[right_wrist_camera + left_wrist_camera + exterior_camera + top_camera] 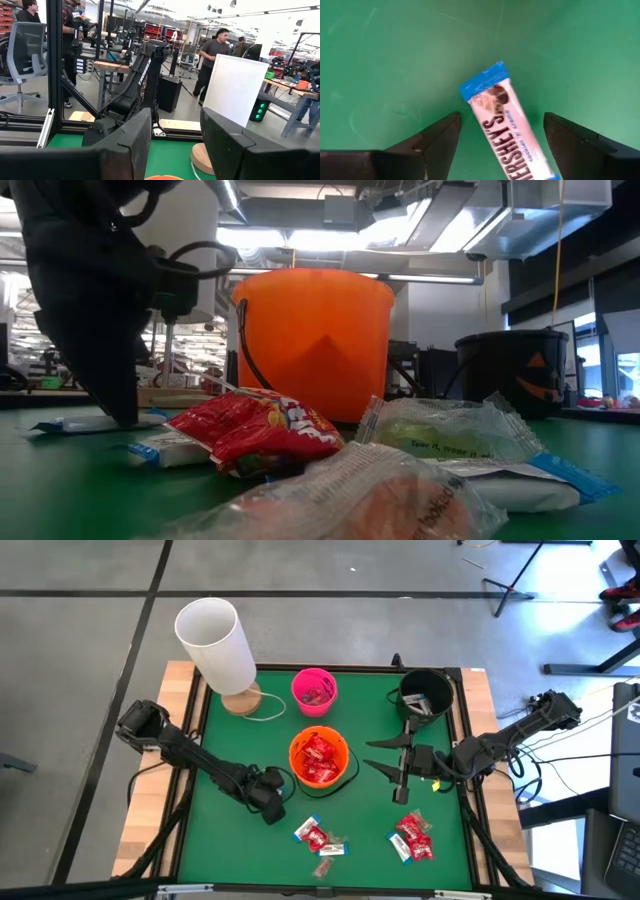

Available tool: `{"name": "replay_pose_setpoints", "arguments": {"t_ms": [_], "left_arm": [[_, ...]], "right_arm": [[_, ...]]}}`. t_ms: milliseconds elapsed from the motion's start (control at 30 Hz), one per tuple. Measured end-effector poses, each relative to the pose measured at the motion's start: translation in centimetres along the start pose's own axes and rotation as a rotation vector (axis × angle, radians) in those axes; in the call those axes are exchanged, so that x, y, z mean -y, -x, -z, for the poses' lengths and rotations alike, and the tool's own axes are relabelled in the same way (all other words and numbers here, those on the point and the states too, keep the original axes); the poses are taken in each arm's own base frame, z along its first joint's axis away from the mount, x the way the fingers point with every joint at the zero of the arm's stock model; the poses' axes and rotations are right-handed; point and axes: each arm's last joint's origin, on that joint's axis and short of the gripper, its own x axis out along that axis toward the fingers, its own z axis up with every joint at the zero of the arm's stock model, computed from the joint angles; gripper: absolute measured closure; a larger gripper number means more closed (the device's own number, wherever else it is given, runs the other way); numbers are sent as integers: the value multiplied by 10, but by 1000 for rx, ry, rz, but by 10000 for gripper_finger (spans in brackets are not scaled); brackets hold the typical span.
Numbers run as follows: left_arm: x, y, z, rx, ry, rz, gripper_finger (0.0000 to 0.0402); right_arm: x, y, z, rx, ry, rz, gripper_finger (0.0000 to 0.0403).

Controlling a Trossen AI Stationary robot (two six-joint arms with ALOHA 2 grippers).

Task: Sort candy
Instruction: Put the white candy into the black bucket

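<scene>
Shiny red-wrapped candy (319, 759) filled the orange bucket; two loose clusters (319, 837) (412, 837) lay on the green tabletop, one blue-ended white bar (500, 127) apart.

Two dark jointed arms, black cables, wedge-shaped matte black claw fingers (437, 145).

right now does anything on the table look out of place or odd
No: the white cylinder stands upright on its base at the table's far left corner. Loose candy on the green mat is just unsorted.
</scene>
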Motion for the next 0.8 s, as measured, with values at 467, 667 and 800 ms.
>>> {"name": "replay_pose_setpoints", "arguments": {"t_ms": [467,667,800], "left_arm": [[-2,-7,14,-70,8,-108,235],[0,-5,14,-79,-53,-117,310],[7,2,9,-99,-131,-116,338]], "right_arm": [[0,0,1,-5,-1,-1,237],[0,0,1,-6,-3,-1,237],[0,0,1,-5,-3,-1,237]]}}
